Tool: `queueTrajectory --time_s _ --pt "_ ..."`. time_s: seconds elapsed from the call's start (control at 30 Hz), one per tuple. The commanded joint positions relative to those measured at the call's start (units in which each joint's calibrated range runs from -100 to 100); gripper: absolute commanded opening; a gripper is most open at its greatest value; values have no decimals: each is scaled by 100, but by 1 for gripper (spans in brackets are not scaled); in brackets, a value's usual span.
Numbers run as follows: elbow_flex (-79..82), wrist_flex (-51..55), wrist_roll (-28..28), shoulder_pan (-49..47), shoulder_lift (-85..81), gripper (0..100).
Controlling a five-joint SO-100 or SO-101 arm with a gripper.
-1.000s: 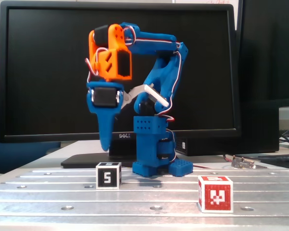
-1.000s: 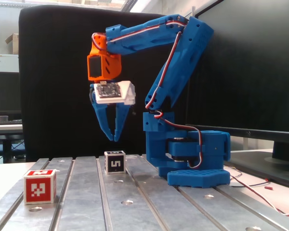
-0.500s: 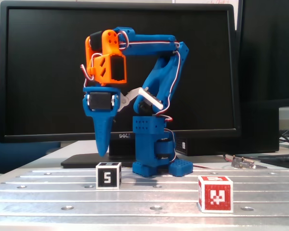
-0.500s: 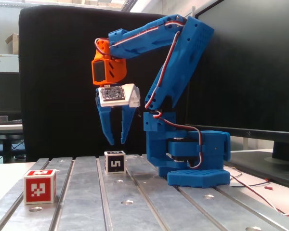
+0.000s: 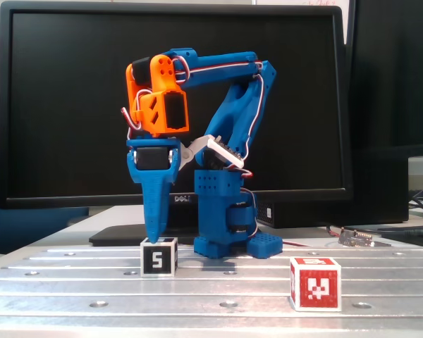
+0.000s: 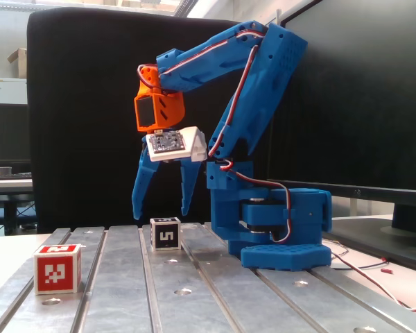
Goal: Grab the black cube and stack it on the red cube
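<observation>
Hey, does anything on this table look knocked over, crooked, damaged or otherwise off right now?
Nothing stands out. The black cube and the red cube both sit flat and upright on the metal table, apart from each other. The gripper hangs open just above the black cube, touching neither cube.

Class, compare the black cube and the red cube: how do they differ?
The black cube has black faces with a white "5"; the red cube has red faces with a white pixel pattern. The open gripper hovers above the black cube; nothing is near the red cube. Both have white edges and sit on the metal table.
</observation>
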Motion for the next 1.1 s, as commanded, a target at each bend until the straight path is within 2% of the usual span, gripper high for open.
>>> queueTrajectory --time_s 0.0,1.07 --pt "-21 -85 19 8 -69 31" --pt "875 -1051 14 -7 6 31"
